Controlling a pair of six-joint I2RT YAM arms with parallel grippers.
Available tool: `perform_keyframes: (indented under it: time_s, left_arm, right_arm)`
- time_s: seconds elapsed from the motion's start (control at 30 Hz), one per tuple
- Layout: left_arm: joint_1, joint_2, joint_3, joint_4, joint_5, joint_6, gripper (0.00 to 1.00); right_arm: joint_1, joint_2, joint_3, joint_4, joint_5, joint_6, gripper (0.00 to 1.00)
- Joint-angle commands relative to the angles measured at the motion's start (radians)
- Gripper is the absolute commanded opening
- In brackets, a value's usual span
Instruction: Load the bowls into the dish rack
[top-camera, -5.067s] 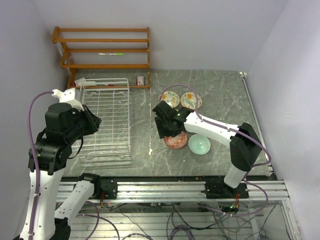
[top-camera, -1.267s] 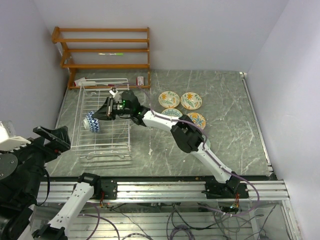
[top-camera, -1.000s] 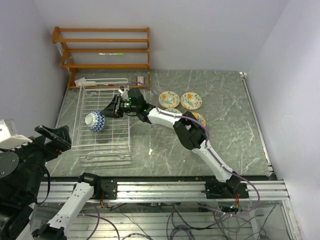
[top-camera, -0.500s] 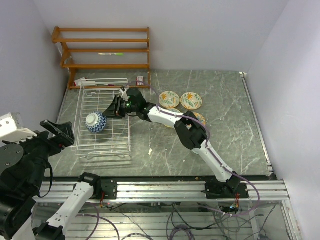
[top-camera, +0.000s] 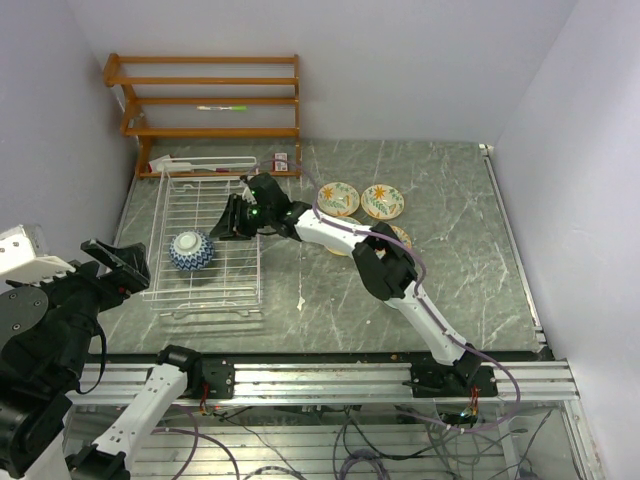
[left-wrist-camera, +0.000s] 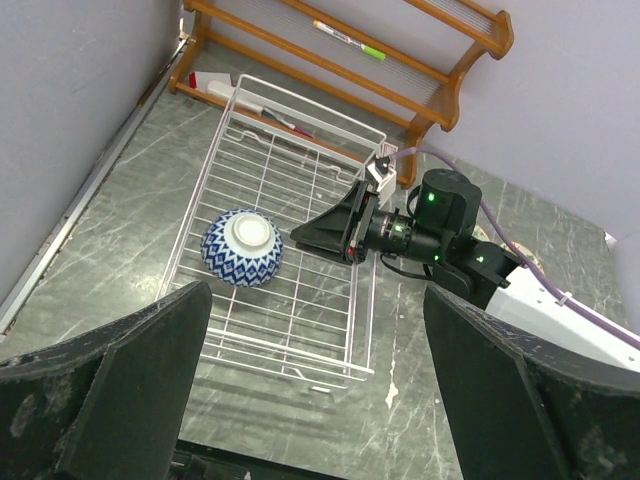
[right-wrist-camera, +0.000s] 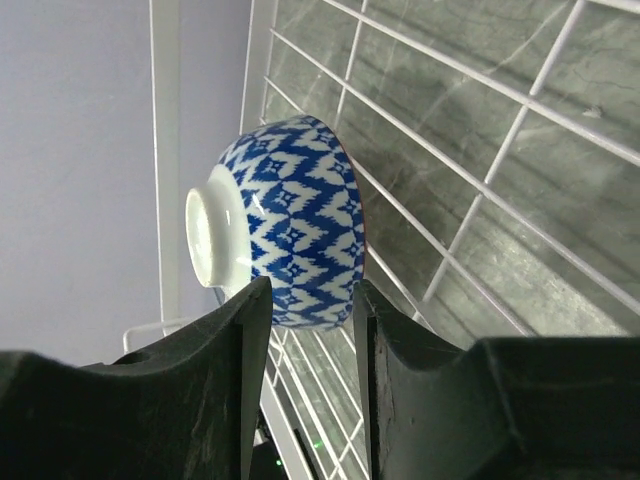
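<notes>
The right arm (top-camera: 325, 230) hides most of one bowl (top-camera: 400, 237) and nearly all of another (top-camera: 338, 248). The small item (top-camera: 282, 161) by the wooden shelf (top-camera: 200, 80) is too small to identify.

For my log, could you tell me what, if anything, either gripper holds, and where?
Nothing. The blue bowl lies upside down in the dish rack, apart from the open right gripper; the left gripper is open too.
</notes>
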Motion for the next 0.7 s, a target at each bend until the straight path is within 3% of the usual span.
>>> perform_keyframes:
  time_s: [0.0,0.23,0.37,0.67]
  left_arm:
    - [-0.009,-0.004,-0.005,0.022,-0.005,-0.017,0.99]
    - [-0.009,-0.007,-0.002,0.012,0.008,-0.037,0.99]
    - [-0.009,-0.015,-0.015,0.006,0.005,-0.052,0.99]
    - [-0.009,-0.003,-0.003,-0.012,0.005,-0.069,0.99]
  right_arm:
    - [0.01,-0.06,-0.001,-0.093,0.045,-0.073,0.38]
    - [0.043,-0.106,0.058,-0.194,0.155,-0.203,0.39]
    - [0.048,-0.09,0.122,-0.184,0.178,-0.243,0.48]
    - [0.049,0.027,0.248,-0.109,0.147,-0.227,0.51]
